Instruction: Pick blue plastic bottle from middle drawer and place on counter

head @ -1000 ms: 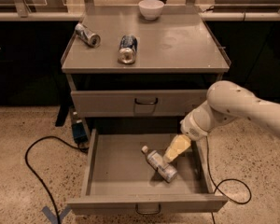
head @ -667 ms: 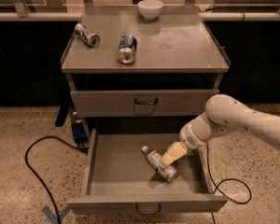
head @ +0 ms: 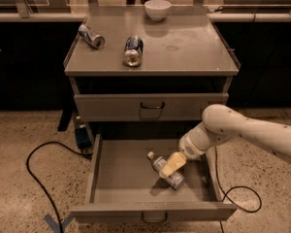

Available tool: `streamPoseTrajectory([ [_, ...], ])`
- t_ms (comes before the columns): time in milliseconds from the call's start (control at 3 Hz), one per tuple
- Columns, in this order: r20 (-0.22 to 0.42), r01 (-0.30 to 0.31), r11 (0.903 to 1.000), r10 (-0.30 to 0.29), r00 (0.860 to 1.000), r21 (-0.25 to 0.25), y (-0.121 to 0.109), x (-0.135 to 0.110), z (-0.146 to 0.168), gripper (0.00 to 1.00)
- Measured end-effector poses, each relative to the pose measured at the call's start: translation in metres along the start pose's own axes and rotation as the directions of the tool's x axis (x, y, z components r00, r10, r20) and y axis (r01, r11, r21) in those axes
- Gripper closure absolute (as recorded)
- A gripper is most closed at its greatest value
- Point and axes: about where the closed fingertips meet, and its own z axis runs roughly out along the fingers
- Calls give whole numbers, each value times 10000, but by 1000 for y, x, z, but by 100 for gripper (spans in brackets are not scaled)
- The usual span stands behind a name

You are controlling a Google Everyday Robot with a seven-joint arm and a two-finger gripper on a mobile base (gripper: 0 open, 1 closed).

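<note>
**Blue plastic bottle untouched in the drawer, gripper now over it**

The blue plastic bottle lies on its side on the floor of the open middle drawer, right of centre, with its white cap pointing to about 10 o'clock and its base toward 4 o'clock. It has not shifted over the last second.

What has changed is the gripper. It has come down and toward 8 o'clock, and now overlaps the bottle's mid-body. Whether it is released or already clamped on the bottle cannot be told from this view.

The white arm reaches in from 3 o'clock, over the drawer's right wall.

Judged from this, the approach is about finished and the grasp is the step in hand. Lifting and placing are not yet done.

Above, the upper drawer is shut. On the counter two drink cans lie on their sides, one at 10 o'clock and one near centre-left. A white bowl sits at 12 o'clock.
</note>
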Motion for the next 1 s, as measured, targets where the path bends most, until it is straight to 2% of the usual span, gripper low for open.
streamPoseTrajectory([
  [333, -305, -112, 9988, 98, 9995, -468, 1, -1, 54, 0],
  [667, -721, -104, 9979, 57, 9974, -639, 3, -2, 102, 0],
  [1000, -892, -633, 9980, 627, 9940, -36, -16, 4, 123, 0],
])
